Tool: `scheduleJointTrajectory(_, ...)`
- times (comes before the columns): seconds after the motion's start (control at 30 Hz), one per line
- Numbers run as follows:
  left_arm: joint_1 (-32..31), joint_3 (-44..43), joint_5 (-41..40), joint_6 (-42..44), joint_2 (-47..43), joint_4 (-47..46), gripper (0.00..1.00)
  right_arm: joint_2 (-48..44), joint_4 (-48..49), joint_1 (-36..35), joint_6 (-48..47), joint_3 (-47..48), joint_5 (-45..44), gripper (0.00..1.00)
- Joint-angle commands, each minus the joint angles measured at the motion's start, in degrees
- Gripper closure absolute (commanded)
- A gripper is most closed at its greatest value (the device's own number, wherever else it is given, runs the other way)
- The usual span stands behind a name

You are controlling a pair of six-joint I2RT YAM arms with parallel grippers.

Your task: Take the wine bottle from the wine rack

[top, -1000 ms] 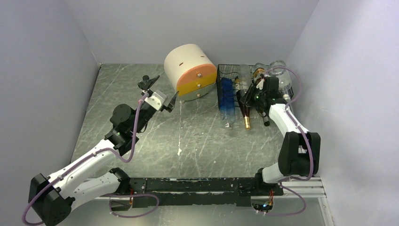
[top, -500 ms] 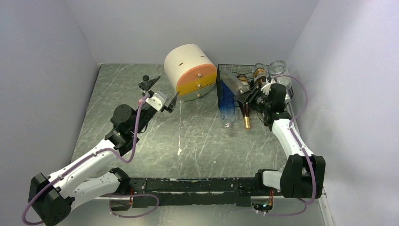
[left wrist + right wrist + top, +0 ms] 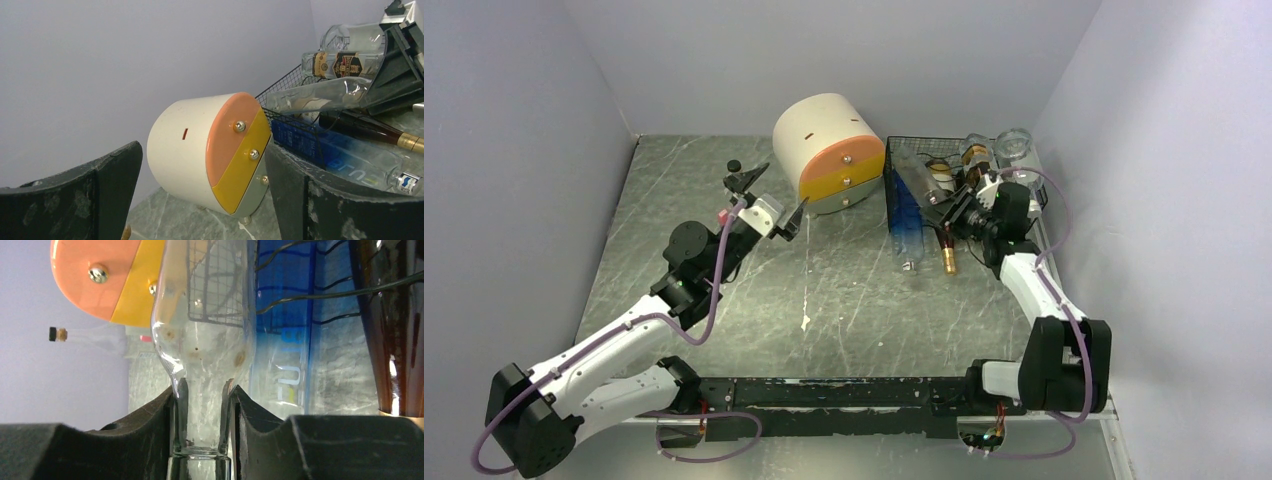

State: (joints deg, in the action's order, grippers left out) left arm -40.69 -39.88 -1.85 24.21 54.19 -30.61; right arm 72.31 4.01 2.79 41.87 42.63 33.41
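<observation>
**Top external view: right fingers clamped on the clear wine bottle at the rack**

The grey marbled worktop (image 3: 844,290) carries every item in the scene. At the far centre I see the cream drum-shaped drawer unit (image 3: 824,140) with its orange and yellow front. The black wire-mesh wine rack (image 3: 911,148) stands just beside it on the right, in the far right corner.

Several bottles lie in the rack with their necks toward me.
- The clear wine bottle (image 3: 921,180) lies tilted over the rack's left part, above a blue bottle (image 3: 906,215).
- A dark bottle with a gold cap (image 3: 946,245) lies to the right of the blue one, and its neck reaches out over the worktop.

I cannot tell whether the clear wine bottle touches the rack wires.

On the right wrist view, the right gripper (image 3: 204,390) has both fingers pressed against the neck of the clear wine bottle, just below the shoulder. The blue bottle sits beside it.

On the left wrist view, the left gripper (image 3: 202,147) has its fingers spread wide and holds nothing. It faces the drawer unit from the left and is well apart from the rack.
</observation>
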Motion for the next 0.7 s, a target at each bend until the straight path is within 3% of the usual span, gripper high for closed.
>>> scheduleJointTrajectory(0.0,-0.7,-0.1,1.0,-0.1,0.2,-1.4,0.04,2.3,2.4,0.3,-2.9,-0.6,7.7,1.00)
scheduleJointTrajectory(0.4,-0.9,-0.1,1.3,-0.1,0.5,-1.1,0.05,8.3,5.6,0.3,-6.3,-3.4,8.2,0.75)
scheduleJointTrajectory(0.67,-1.0,-0.1,1.0,0.1,0.3,-1.2,0.05,12.7,5.0,0.2,-7.9,0.0,10.5,0.44)
